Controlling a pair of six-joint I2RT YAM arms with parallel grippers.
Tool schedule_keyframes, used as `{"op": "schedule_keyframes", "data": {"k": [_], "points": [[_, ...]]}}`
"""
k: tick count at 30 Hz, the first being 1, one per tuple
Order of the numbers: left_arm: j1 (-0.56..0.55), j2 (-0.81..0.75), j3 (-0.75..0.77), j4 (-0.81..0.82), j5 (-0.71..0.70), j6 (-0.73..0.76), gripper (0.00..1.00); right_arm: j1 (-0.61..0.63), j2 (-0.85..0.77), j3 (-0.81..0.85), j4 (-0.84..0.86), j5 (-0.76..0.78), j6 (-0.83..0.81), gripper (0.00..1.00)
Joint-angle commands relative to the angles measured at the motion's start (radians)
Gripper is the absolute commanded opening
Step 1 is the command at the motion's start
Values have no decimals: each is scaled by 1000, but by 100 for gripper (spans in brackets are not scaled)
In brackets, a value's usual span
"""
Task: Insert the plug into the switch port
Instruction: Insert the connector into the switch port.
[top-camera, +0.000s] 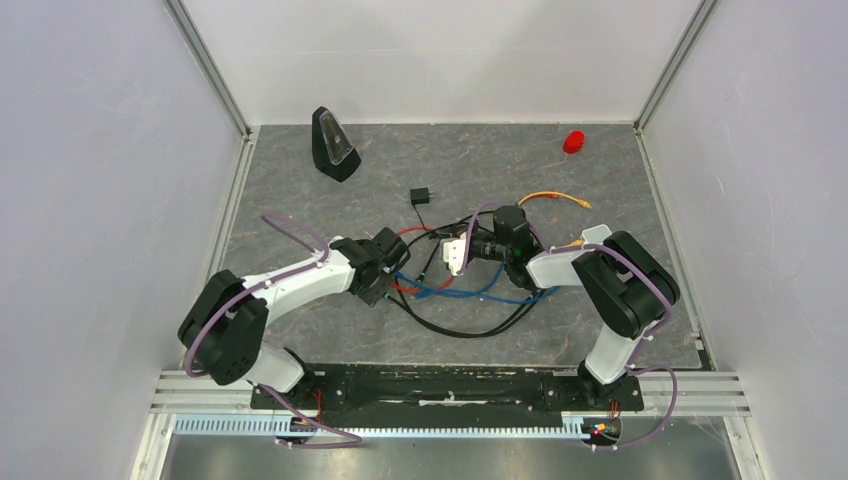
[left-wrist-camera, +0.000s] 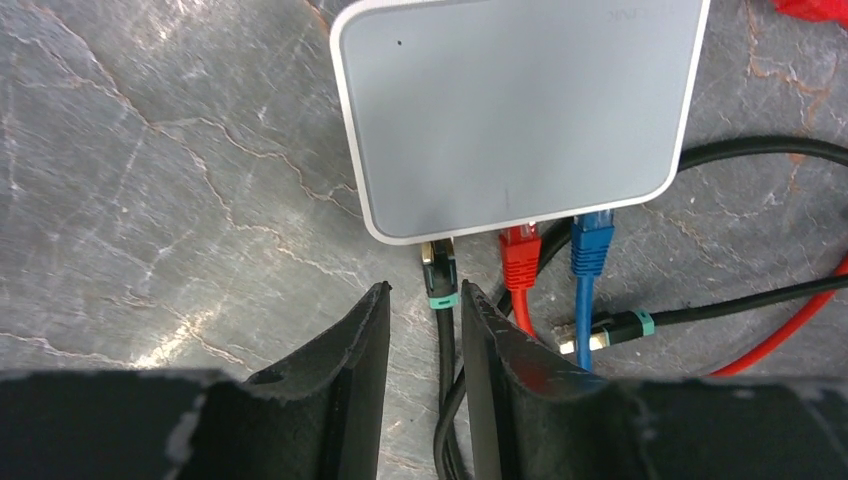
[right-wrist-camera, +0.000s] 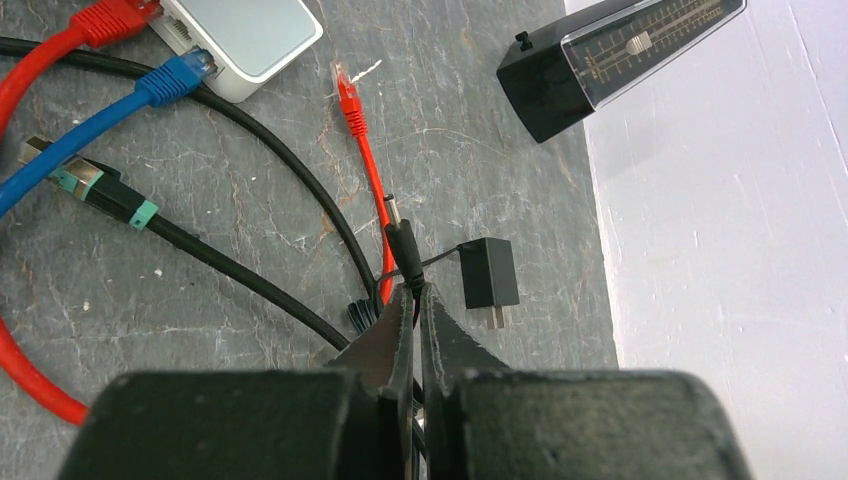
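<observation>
The pale grey-white switch box (left-wrist-camera: 515, 110) lies flat just ahead of my left gripper (left-wrist-camera: 425, 295). A black plug with a teal band (left-wrist-camera: 440, 272), a red plug (left-wrist-camera: 520, 255) and a blue plug (left-wrist-camera: 592, 245) sit at the ports in its near edge. The left gripper is open and straddles the black plug's cable without pinching it. My right gripper (right-wrist-camera: 417, 292) is shut on the thin cable of a black barrel plug (right-wrist-camera: 402, 240), which sticks out past the fingertips. The box also shows in the right wrist view (right-wrist-camera: 245, 40), but the left gripper hides it from above.
A second black teal-banded plug (left-wrist-camera: 600, 330) lies loose right of the left fingers. A loose red plug (right-wrist-camera: 346, 90) and a black power adapter (right-wrist-camera: 490, 275) lie near the right gripper. A black wedge device (top-camera: 335, 145), an orange cable (top-camera: 555, 197) and a red object (top-camera: 573, 142) sit farther back.
</observation>
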Motion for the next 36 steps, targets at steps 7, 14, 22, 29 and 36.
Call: {"op": "schedule_keyframes", "data": {"k": [7,14,22,29,36], "points": [[-3,117,91,-11,-67,-14,36,-2,-5,11,16,-24,-19,0],[-3,67,10,-21,-102,20,5,-1,6,34,-18,-40,-24,0],[-2,-33,-43,96,-215,424,2,23,61,119,-166,-10,-106,0],[7,-135,-121,226,-184,725,2,51,113,197,-237,26,-157,0],[97,-149,-140,387,-43,980,2,64,190,266,-255,71,-121,0]]}}
